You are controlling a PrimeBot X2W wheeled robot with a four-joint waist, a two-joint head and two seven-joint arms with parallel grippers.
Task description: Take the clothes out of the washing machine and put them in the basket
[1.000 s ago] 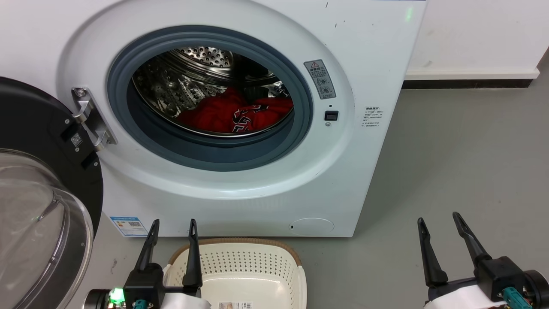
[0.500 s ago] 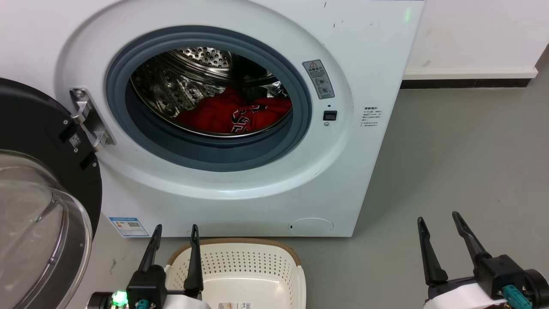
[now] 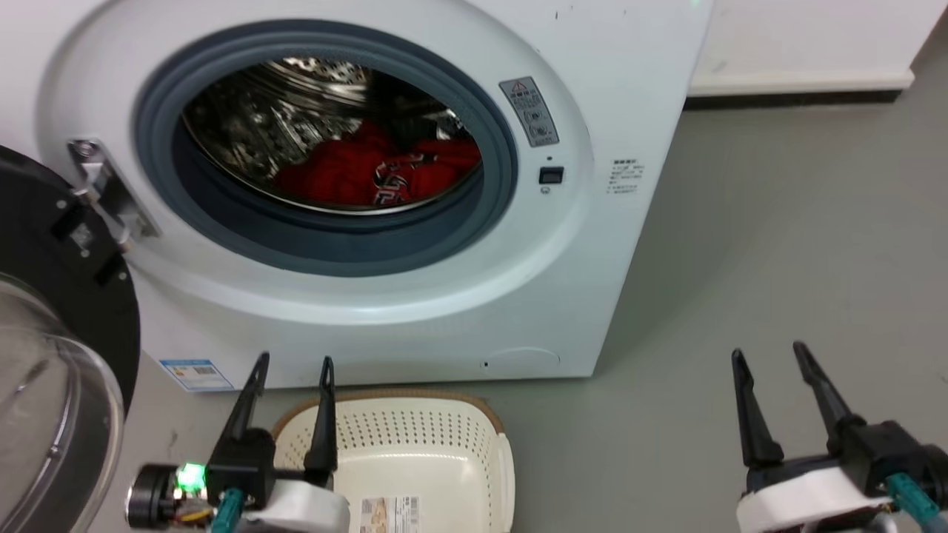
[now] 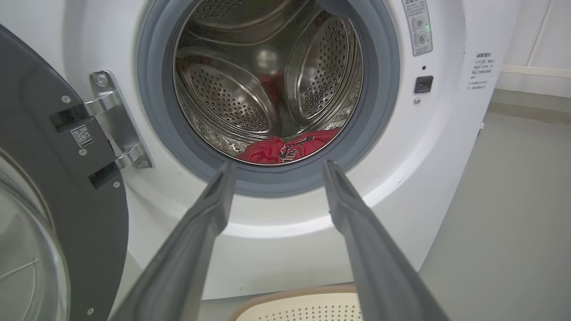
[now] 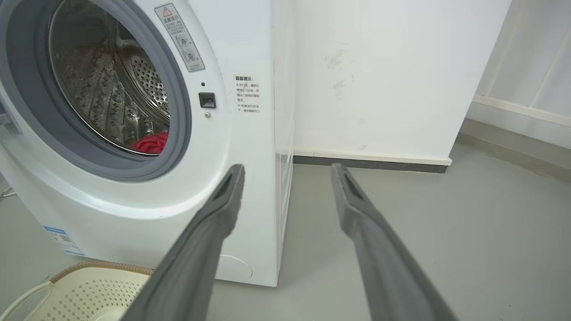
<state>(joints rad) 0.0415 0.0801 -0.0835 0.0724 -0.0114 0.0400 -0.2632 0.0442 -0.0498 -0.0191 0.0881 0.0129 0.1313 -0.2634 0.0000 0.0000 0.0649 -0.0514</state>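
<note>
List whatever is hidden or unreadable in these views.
The clothes: head view, the grey port rim hides their lower part; garment count unclear.
The basket: head view, near part cut by the bottom edge, one corner behind the left gripper.
The warning sticker: head view, print too small to read.
The door: head view, cut by the left edge.

The right gripper (image 5: 286, 167) is holding its fingers apart above the grey floor (image 5: 446, 232), facing the washing machine (image 5: 134, 200) with red clothes (image 5: 151, 143) lying inside and the basket (image 5: 105, 265) sitting below.
</note>
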